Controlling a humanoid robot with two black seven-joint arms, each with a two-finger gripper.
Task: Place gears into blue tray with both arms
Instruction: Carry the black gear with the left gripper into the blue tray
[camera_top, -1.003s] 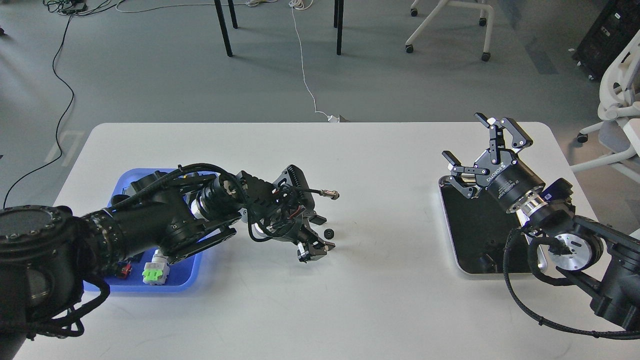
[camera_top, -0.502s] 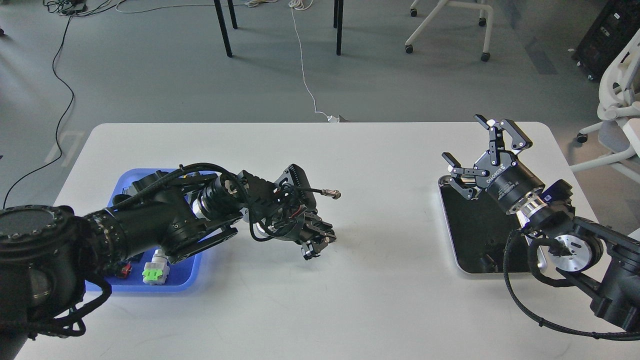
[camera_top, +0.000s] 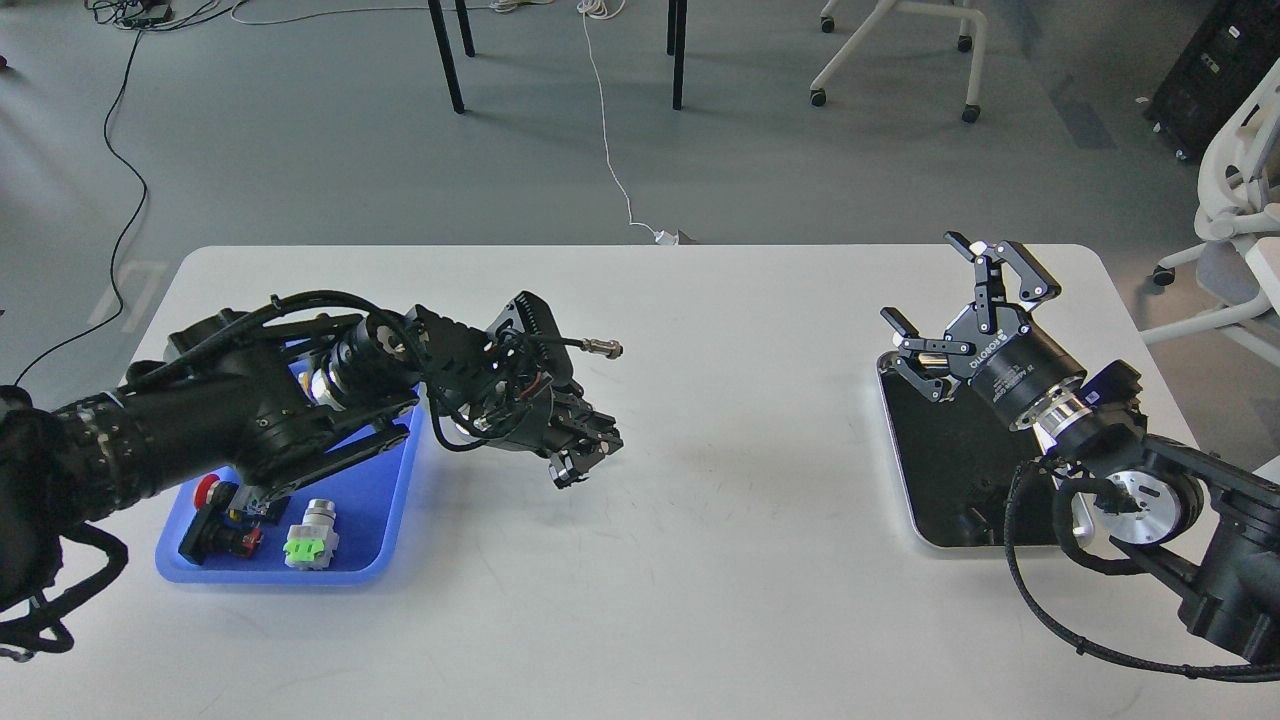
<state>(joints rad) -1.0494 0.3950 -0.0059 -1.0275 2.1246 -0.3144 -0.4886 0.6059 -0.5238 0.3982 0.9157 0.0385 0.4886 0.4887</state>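
Gears are not showing anywhere in the open right now; judging by the closed fingers, the left gripper (camera_top: 585, 458) is probably pinching one, though the fingers are hiding it, so I cannot confirm that. Such a gear is likely handling as a light, stiff, hard little wheel, easy to flick away or drop, and best pinched across its toothed rim with the fingertips square to it, since the centre hole is too small to use.

The left gripper is hanging just above the bench, a little past the right edge of the blue tray (camera_top: 385, 505), with its jaws drawn together. The right gripper (camera_top: 960, 300) is standing with its fingers spread wide and holding nothing, above the far left corner of the black tray (camera_top: 950, 470) near the bench's right edge. Three push-button switches (camera_top: 255, 520) are lying in the near part of the blue tray.

Compared with a second ago, the gear that was lying on the bench just beside the left fingertips is no longer visible, the left jaws have gone from parted to closed, and the whole left arm has pulled back toward the blue tray, uncovering its contents. The right arm is staying almost where it was.
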